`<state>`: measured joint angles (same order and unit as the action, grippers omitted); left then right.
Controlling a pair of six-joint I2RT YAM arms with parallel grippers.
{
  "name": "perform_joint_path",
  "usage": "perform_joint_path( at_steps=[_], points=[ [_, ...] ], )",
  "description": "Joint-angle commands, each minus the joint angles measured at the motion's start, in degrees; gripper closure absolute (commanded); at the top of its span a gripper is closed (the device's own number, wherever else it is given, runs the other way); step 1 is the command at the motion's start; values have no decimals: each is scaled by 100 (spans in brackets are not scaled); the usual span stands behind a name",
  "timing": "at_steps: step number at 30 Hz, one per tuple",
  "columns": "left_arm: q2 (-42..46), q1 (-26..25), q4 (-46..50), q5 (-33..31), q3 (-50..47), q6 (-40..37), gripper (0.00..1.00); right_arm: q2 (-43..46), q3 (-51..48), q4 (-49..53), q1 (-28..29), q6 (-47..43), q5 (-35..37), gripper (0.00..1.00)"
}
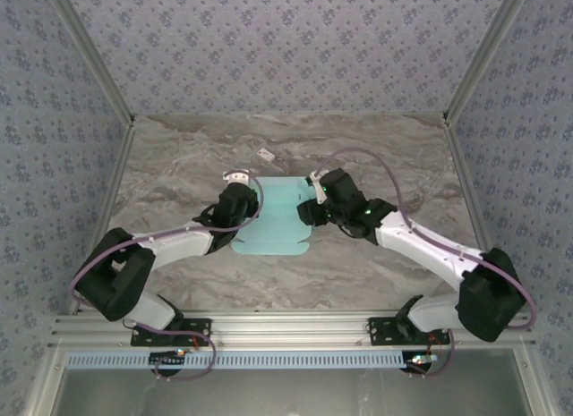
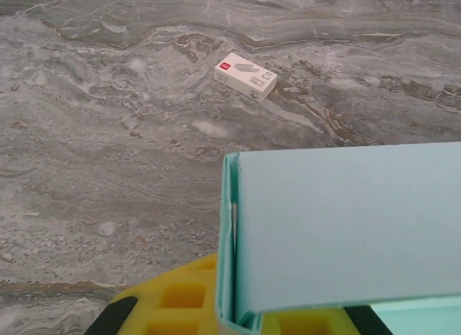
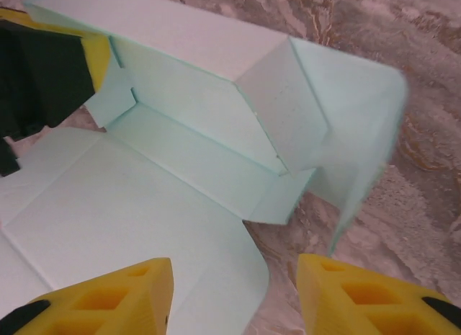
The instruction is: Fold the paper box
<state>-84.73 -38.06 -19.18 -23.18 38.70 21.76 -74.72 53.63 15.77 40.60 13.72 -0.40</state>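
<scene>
Marble-look tabletop [image 1: 179,165], patterned walls | left gripper [image 2: 238,317]: fingers clamped on raised left wall of paper box [image 1: 277,221] | paper box: mid-table between both arms, partly folded, near flaps flat | right gripper [image 3: 234,299]: fingers apart over right-side flap, clamping nothing
</scene>
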Motion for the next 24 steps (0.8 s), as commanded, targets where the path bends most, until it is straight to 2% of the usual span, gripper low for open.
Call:
perform_joint_path(
  at_steps=[1, 6, 13, 19, 24],
  points=[
    [259, 109, 51, 129, -75, 96, 100, 482, 274, 518, -203, -303, -307, 48],
    [402, 210, 50, 401, -165, 188, 100, 774, 366, 646, -878, -496, -819, 45],
    [724, 334, 121, 1040, -272, 328, 99, 404, 302, 452, -1955, -765, -2360, 45],
    [852, 429, 207, 1559, -224, 347, 99, -144, 202, 26, -2162, -1000, -3303, 49],
    [882, 427, 273, 1725, -155, 366, 99, -456, 191, -295, -2163, -1128, -3844, 52]
  ],
)
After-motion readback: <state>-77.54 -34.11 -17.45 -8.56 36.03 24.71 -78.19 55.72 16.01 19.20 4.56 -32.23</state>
